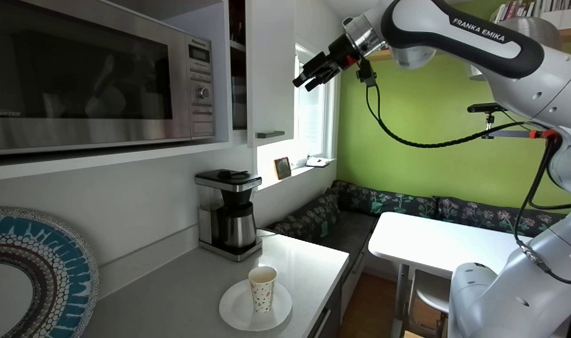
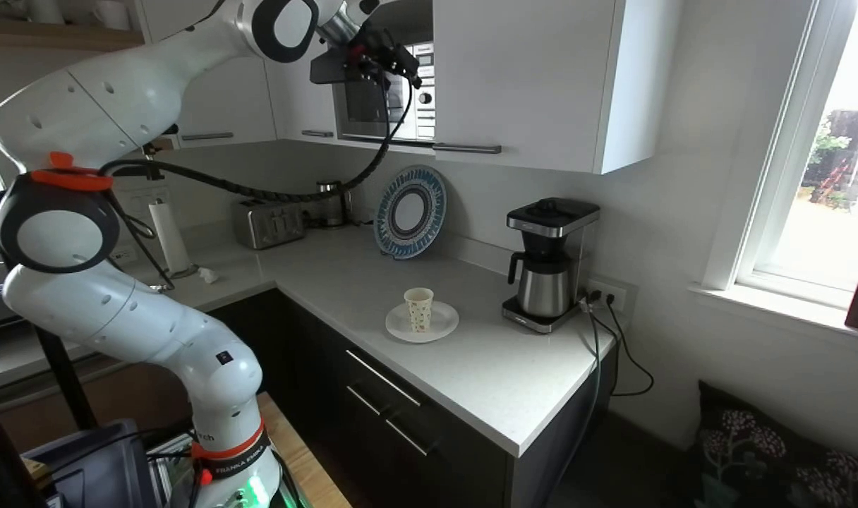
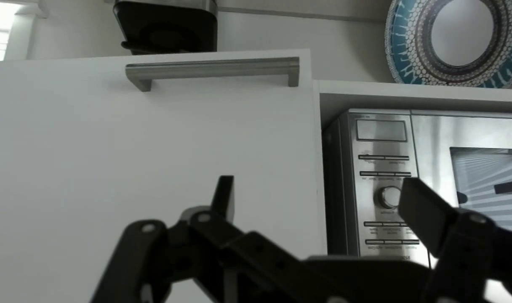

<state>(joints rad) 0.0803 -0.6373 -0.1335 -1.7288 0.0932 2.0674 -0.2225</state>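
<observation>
High above the counter, my gripper (image 1: 302, 86) is open, with nothing between its fingers. In the wrist view the gripper (image 3: 318, 182) faces a white cabinet door (image 3: 155, 134) with a metal bar handle (image 3: 214, 69); this picture looks upside down. Dark shelves (image 1: 238, 84) show beside the cabinet door (image 1: 272, 65) in an exterior view, so it stands ajar. Beside it is a silver microwave (image 3: 390, 147), whose knob one finger (image 3: 424, 214) partly overlaps. Below, a speckled paper cup (image 1: 263, 293) stands upright on a white paper plate (image 1: 231, 307).
A coffee maker (image 2: 545, 275) with a steel carafe stands near the counter's end. A round patterned platter (image 2: 383, 226) leans against the wall, and a toaster (image 2: 267, 224) sits farther along. A white table (image 1: 421, 234) and cushioned bench are beyond the counter. A cable (image 1: 421, 144) loops below the arm.
</observation>
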